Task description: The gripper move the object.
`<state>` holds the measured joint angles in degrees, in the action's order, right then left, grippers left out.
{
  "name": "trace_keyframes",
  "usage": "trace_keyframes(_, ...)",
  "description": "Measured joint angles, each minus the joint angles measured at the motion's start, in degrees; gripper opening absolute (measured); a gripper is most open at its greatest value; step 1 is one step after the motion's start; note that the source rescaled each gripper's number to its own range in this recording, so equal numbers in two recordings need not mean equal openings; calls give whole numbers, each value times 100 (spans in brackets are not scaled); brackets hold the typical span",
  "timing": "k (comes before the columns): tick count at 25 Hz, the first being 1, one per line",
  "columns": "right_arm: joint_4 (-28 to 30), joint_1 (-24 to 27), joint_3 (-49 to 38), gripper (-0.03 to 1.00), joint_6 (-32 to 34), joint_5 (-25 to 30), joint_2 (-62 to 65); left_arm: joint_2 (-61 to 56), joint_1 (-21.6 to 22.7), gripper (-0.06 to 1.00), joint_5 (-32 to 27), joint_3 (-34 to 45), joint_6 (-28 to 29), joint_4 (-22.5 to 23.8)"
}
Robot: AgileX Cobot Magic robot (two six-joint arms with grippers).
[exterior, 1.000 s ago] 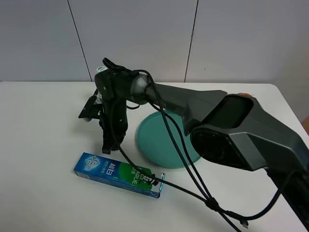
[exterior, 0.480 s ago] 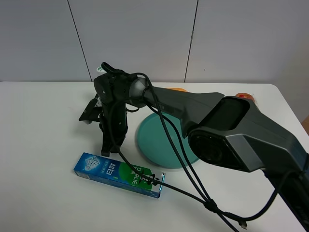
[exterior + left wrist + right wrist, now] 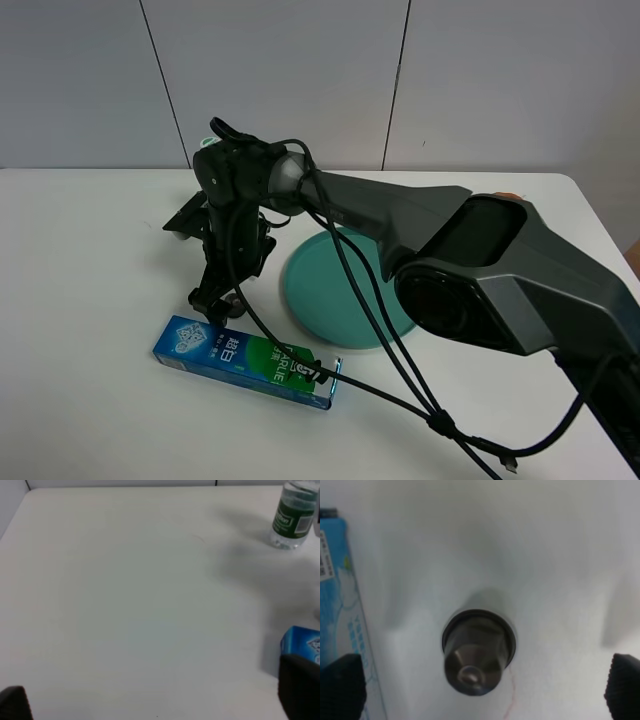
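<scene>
Right pincer [image 3: 213, 303] reaches across, down close to the tabletop [image 3: 90, 270], near the blue toothpaste box [image 3: 245, 360], beside the teal plate [image 3: 335, 300].

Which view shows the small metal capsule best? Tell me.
Right wrist: the capsule sits centred and close. The exterior high view mostly hides it under the right gripper; the left wrist view does not clearly show it.

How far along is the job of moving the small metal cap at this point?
Done: the approach. The right gripper sits low over the object, with one finger on each side of it.
In hand: nothing is grasped yet. The jaws are open and clear of the object, which stands on the table beside the toothpaste box.
Left: closing, lifting and carrying it.
</scene>
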<state>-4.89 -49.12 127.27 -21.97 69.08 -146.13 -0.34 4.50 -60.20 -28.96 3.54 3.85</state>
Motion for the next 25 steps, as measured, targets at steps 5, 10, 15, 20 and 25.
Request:
trace_keyframes(5,-28,0,0,99,57,43,140,0,0,100,0,0,0,0)
trace_keyframes(10,5,0,0,100,569,56,920,0,0,100,0,0,0,0)
trace_keyframes(15,18,0,0,100,1570,61,2023,0,0,100,0,0,0,0)
trace_keyframes(20,12,122,-5,100,2050,66,2840,0,0,100,0,0,0,0)
trace_keyframes(25,6,576,-655,100,2069,39,3710,0,0,100,0,0,0,0)
